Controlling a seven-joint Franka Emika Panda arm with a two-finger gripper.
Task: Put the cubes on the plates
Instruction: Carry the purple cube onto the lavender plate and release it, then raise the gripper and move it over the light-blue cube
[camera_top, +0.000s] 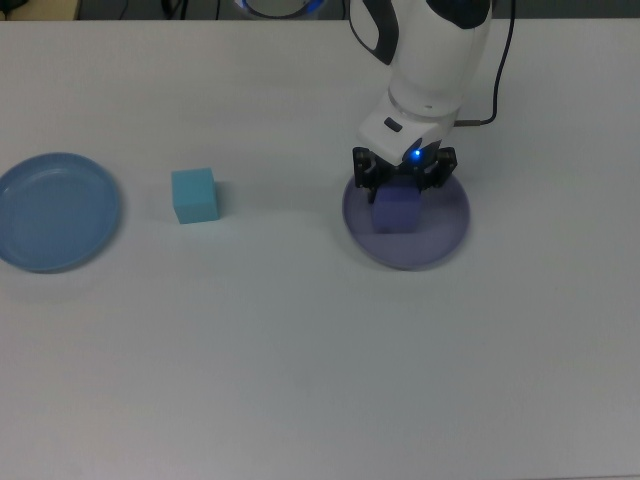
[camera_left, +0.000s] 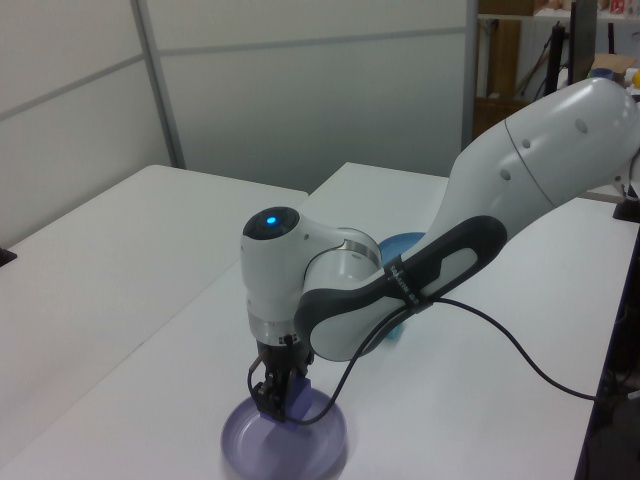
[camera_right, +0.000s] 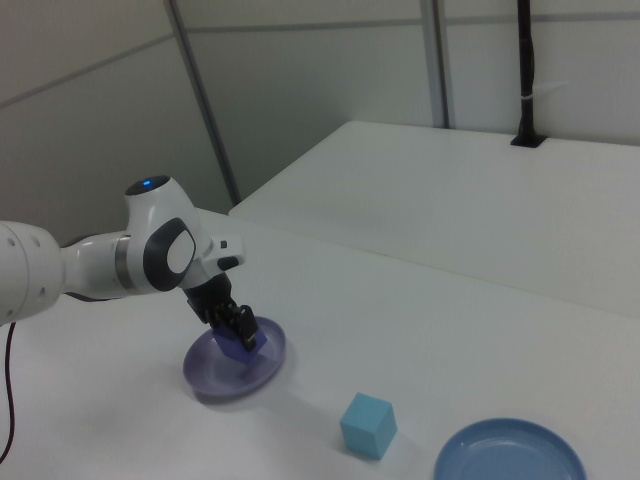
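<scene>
Gripper: one, its two fingers clamped on the blue-purple cube; the gripper (camera_top: 403, 183) sits right of centre in the upper half of the top view, low and left of centre in the left view (camera_left: 276, 398), and left of centre in the right view (camera_right: 238, 335).
Arm: one white arm (camera_top: 432, 60) coming down from the upper edge of the top view, a blue light glowing on it near the fingers.
Plates: two. The light blue plate (camera_top: 25, 245) lies at the far left edge of the top view, with nothing on it; the lavender plate (camera_top: 445, 235) lies right of centre, under the gripper.
Cubes: two. The cyan cube (camera_top: 194, 195) rests on the table (camera_top: 300, 360) in the left-centre of the top view, between the two plates, nearer the blue one and touching neither. The blue-purple cube (camera_top: 396, 210) is over the lavender plate, inside its rim, held between the fingers; whether it touches the plate surface cannot be told.
Right view, left to right: lavender plate (camera_right: 205, 375) with the held cube (camera_right: 234, 346), then cyan cube (camera_right: 367, 426), then blue plate (camera_right: 480, 470) at the lower right.
</scene>
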